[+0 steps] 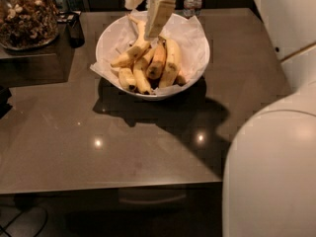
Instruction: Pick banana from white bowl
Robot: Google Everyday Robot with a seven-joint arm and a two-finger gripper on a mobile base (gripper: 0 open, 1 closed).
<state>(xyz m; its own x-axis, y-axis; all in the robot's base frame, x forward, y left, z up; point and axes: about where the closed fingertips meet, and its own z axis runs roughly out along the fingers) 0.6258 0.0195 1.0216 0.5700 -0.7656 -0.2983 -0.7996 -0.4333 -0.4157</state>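
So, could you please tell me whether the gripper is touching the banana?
Cannot tell: in the camera view the gripper hangs over the white bowl near the banana, contact unclear.

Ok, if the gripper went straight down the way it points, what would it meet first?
Probably the banana in the white bowl, its upper end just below the gripper; depth is unclear.

A: Any words or numbers to read here?
B: None. Nothing on the water bottle at the top edge is legible.
A: And the claw?
B: The claw, top centre above the white bowl, shows no legible marking.
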